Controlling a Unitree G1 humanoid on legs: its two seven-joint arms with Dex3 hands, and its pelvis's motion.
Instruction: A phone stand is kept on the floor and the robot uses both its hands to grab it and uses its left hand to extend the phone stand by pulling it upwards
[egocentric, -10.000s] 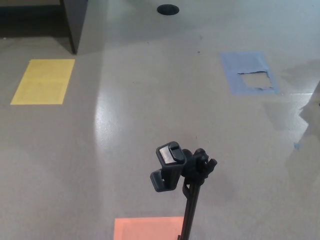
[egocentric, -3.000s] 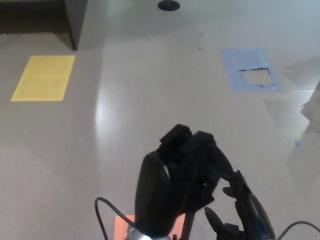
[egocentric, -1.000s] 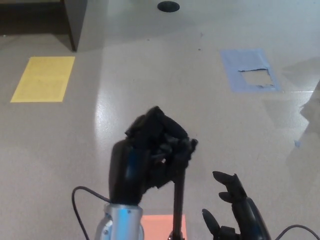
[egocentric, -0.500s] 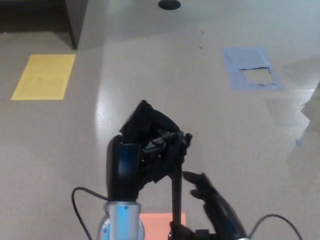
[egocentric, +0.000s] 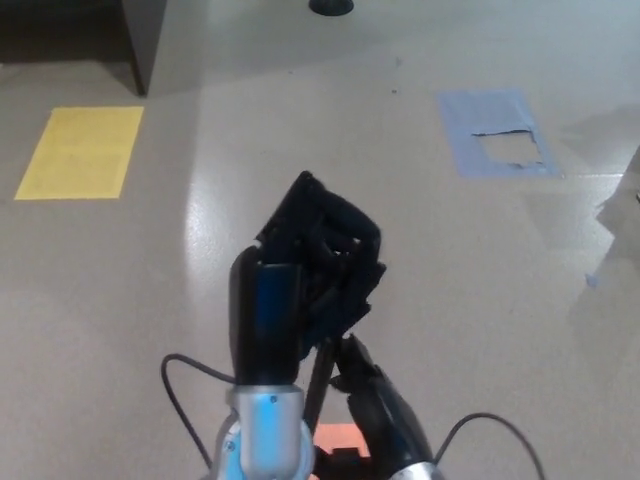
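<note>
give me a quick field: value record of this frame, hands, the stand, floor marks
left hand: left hand shut on the top of the phone stand, raised over the floor
right hand: right hand low on the pole, below the left; grip cannot be told
phone stand: phone stand upright, only a short run of black pole shows between the hands
floor marks: yellow patch far left, blue patch far right with a torn middle, orange patch under the stand
cable: black cable loops by the left forearm

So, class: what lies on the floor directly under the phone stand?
An orange patch shows on the floor beneath the phone stand. The left hand and right hand cover the stand's base and most of the patch.
</note>
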